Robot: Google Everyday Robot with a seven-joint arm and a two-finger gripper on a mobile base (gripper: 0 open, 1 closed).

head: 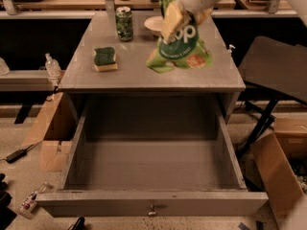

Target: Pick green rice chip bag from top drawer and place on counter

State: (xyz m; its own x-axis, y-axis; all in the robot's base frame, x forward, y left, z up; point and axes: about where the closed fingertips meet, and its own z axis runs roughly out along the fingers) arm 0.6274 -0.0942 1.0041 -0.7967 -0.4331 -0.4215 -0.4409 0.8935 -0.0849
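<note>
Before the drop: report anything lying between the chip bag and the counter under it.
Nothing visible. The gripper holds the green rice chip bag over bare counter, right of centre. The white bowl sits just behind it, the soda can and sponge well left.

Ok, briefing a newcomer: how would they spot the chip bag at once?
Find the grey counter above the open top drawer. Over it hangs the green rice chip bag, pinched at its top by the gripper. Unlike the sponge and soda can resting on the counter, it is wrinkly, light green and airborne.
</note>
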